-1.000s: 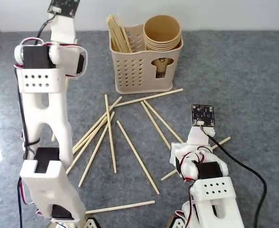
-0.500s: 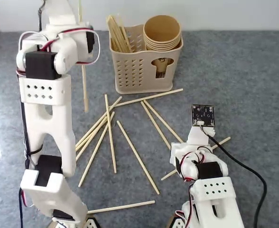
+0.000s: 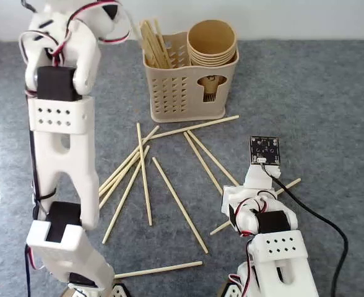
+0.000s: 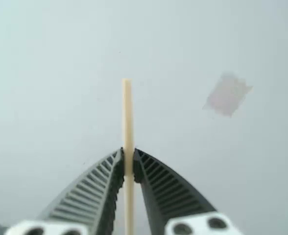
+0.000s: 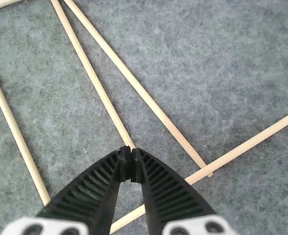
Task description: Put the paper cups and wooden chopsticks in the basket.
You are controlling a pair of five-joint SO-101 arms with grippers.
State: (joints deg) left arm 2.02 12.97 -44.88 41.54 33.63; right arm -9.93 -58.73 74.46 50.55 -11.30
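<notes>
On mat point(image 3: 330, 93): roughly ten chopsticks point(image 3: 144, 176) | left jaws grip one chopstick point(image 4: 127, 112) | right jaws closed, empty

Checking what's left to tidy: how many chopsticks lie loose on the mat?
At least 10 chopsticks: four fanned by the left arm, one diagonal mid-mat, one before the basket, two right of centre, one under the right arm, one at the front edge. More may be hidden.

Grey carpet point(image 3: 330, 93) underfoot; pale wall point(image 3: 306, 18) behind.

Right tool point(image 5: 130, 157) pinched closed — chopsticks point(image 5: 134, 83) scattered on grey mat point(image 5: 222, 63).
</notes>
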